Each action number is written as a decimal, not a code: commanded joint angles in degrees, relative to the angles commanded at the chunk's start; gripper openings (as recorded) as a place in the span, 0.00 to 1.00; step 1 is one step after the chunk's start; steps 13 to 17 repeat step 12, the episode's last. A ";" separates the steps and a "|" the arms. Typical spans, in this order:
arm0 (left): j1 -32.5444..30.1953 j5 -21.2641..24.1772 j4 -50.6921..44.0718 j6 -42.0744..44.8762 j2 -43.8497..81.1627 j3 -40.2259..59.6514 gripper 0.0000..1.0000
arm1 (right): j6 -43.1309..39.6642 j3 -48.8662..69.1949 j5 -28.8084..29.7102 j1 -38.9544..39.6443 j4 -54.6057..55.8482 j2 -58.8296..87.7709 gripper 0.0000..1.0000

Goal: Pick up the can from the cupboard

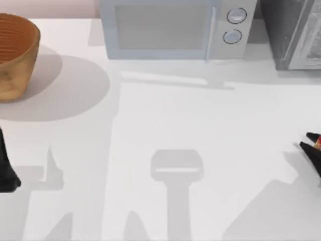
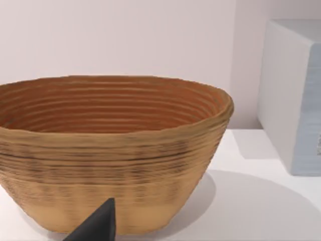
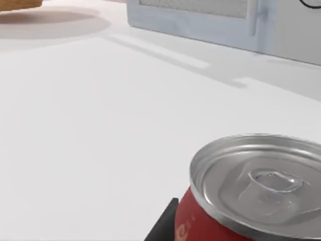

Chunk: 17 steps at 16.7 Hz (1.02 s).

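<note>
The right gripper (image 1: 312,141) sits at the far right edge of the table (image 1: 200,150) in the top view, well forward of the units along the back; its dark fingers are closed on a red can (image 1: 317,142), of which a small red patch shows between them; in the right wrist view the can (image 3: 251,201) appears close up – silver lid with pull tab, red side with white lettering – and a black finger (image 3: 163,223) lies against its side; the can is thus held in the gripper out over the open table, apart from the cupboard (image 1: 293,32); the cupboard, a dark grey speckled unit with a paler door panel, stands at the back right corner of the table, just beside the white microwave (image 1: 173,27); the microwave occupies the back centre, with 2 round knobs at its right side; its door and handle also appear in the right wrist view (image 3: 200,20), well apart from the can; a woven basket (image 1: 15,52) stands at the back left of the table, and the left wrist view shows it (image 2: 110,150) near at hand – ribbed inner wall, tan outer wall; the left gripper (image 1: 7,168) is at the left edge of the table, in front of the basket; 1 dark fingertip (image 2: 98,226) is visible, and whether its fingers are apart or together cannot be told.
</note>
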 joint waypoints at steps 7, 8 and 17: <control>0.00 0.00 0.00 0.00 0.00 0.00 1.00 | 0.00 0.00 0.00 0.00 0.00 0.00 1.00; 0.00 0.00 0.00 0.00 0.00 0.00 1.00 | 0.00 0.00 0.00 0.00 0.00 0.00 1.00; 0.00 0.00 0.00 0.00 0.00 0.00 1.00 | 0.00 0.00 0.00 0.00 0.00 0.00 1.00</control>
